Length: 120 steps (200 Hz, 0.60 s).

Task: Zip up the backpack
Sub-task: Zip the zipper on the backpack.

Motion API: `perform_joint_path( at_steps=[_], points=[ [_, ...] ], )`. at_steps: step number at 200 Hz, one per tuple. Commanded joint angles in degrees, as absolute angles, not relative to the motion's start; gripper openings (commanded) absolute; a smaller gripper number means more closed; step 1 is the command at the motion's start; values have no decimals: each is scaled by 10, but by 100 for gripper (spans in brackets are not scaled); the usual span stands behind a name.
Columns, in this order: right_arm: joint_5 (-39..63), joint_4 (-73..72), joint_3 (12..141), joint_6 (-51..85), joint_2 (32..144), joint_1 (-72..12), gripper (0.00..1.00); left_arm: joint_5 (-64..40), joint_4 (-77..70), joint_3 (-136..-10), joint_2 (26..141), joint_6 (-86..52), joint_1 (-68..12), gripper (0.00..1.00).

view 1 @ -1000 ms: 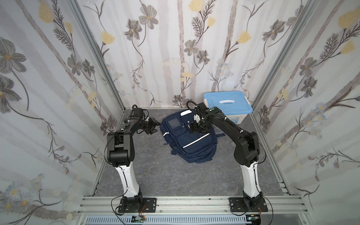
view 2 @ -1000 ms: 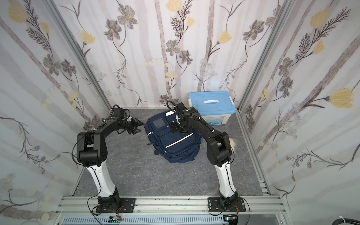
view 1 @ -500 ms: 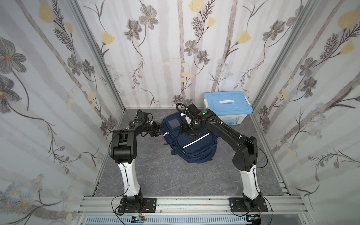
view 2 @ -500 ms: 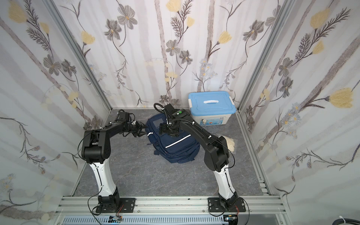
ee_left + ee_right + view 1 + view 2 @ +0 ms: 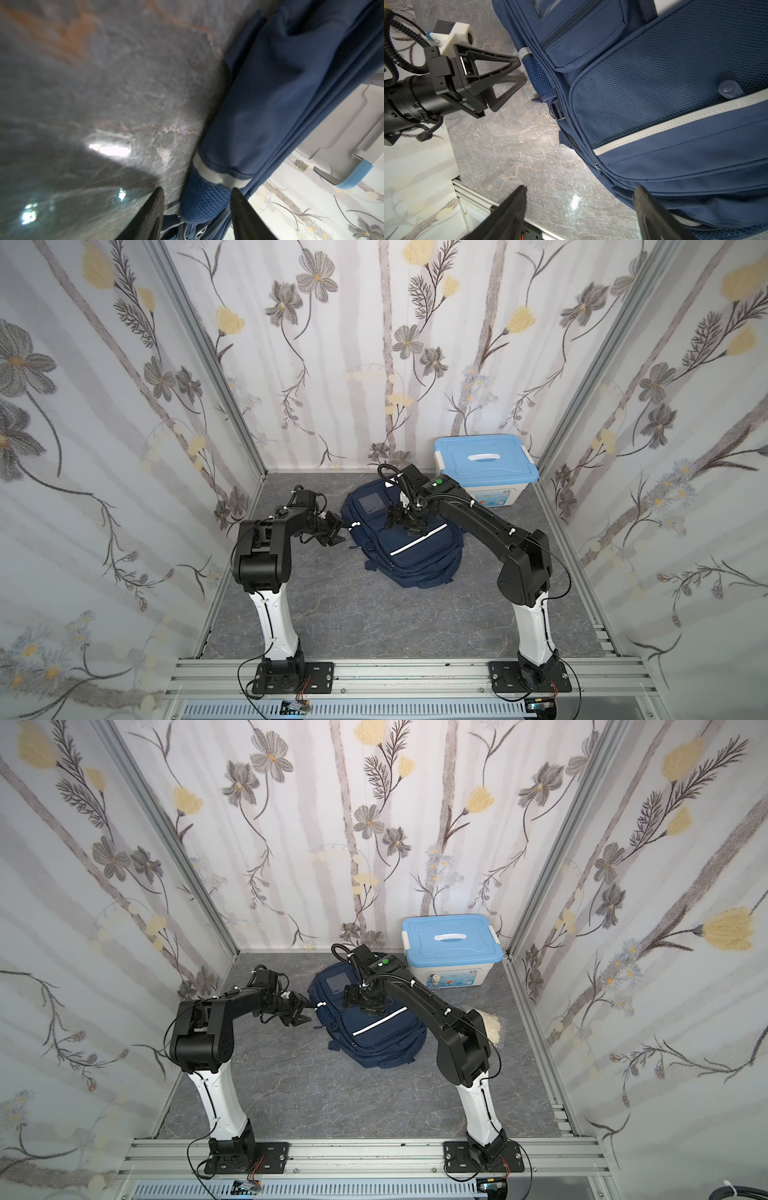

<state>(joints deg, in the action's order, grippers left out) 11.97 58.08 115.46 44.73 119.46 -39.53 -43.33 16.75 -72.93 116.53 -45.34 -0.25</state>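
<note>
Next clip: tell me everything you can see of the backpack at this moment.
The backpack is navy fabric with white stripes, a mesh front panel, a clear window pocket and a mesh side pocket. It lies front up on the grey table, near the back wall. The open left gripper sits at its side pocket; contact is unclear. The open right gripper hangs above it, not holding it.
</note>
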Motion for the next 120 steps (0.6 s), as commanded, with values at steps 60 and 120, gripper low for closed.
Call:
perform_joint_path(
  at_steps=[60, 120],
  points=[
    [111, 570, 1128, 449, 1172, -404, 82, -444, 73, -776, 1220, -471, -10, 56],
    [120, 560, 1121, 455, 1177, -412, 83, -435, 25, -769, 1273, -506, -17, 0]
  ],
)
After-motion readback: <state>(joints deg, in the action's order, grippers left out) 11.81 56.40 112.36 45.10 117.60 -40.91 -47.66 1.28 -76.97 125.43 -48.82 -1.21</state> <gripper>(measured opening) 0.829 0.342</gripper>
